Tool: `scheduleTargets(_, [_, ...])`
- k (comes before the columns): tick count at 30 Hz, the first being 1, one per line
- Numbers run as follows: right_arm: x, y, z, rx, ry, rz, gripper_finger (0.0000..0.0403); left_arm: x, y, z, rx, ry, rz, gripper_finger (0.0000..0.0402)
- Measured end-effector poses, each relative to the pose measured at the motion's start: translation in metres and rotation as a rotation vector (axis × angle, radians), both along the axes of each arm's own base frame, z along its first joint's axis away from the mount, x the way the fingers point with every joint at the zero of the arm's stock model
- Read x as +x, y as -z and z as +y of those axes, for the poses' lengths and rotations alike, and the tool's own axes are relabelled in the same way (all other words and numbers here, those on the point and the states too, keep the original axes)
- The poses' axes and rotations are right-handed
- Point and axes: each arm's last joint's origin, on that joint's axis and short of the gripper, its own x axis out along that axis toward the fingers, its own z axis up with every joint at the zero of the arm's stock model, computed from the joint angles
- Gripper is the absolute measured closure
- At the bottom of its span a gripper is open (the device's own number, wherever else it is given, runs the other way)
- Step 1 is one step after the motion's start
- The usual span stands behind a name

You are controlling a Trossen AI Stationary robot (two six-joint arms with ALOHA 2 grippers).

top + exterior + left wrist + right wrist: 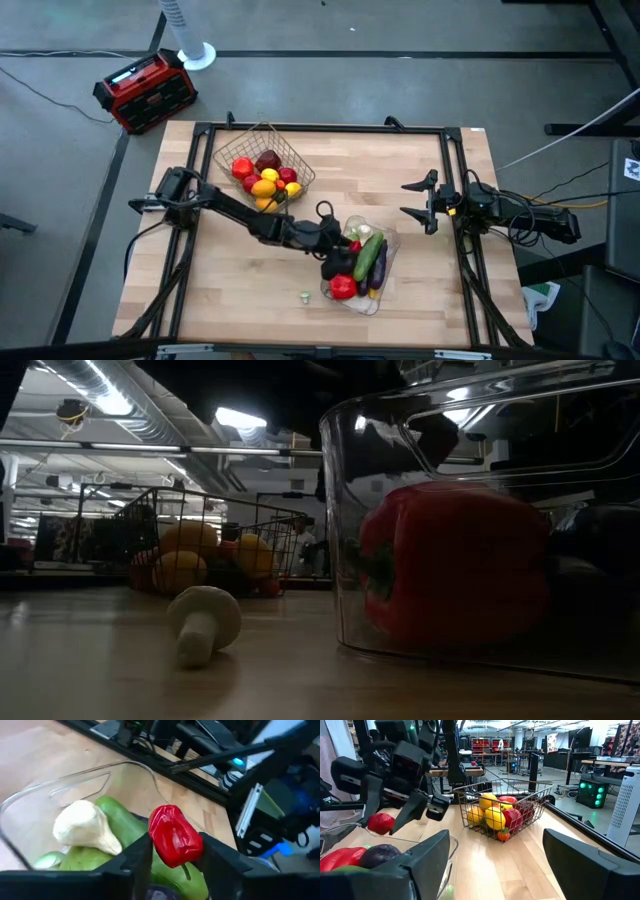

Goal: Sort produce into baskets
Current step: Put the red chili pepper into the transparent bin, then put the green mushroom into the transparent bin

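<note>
Left gripper [175, 852] over the clear tray [388, 243], its fingers pinching a small red pepper [175, 836]. Right gripper [418, 200] waits near the counter's [240, 290] right edge, fingers spread.

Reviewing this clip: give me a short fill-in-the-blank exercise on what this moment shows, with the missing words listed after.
1. The left gripper holds a small ____ vegetable over the clear plastic tray.
2. The round yellow and red fruits sit in the ____ basket.
3. A loose white ____ lies on the wooden table, outside both receptacles.
4. The right gripper, waiting at the table's right side, holds ____.

Missing words: red; wire-mesh; mushroom; nothing
</note>
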Motion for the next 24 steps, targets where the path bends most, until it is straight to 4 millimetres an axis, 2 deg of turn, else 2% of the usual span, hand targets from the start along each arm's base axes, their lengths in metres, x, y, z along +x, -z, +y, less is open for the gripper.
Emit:
scheduleTargets(7, [0.0,0.0,0.0,0.0,0.0,0.0,0.0086,0.002,0.0,0.004,0.042,0.098,-0.006,0.0165])
scheduleTargets(11, [0.0,0.0,0.0,0.0,0.0,0.0,0.0086,0.002,-0.001,0.006,0.008,0.158,-0.007,0.0133])
scheduleTargets(17, [0.0,0.0,0.0,0.0,0.0,0.0,0.0086,-0.005,-0.026,0.009,-0.097,0.297,-0.035,0.0128])
scheduleTargets(24, [0.0,0.0,0.0,0.0,0.0,0.0,0.0086,-0.03,-0.045,-0.003,-0.051,0.373,0.105,0.0131])
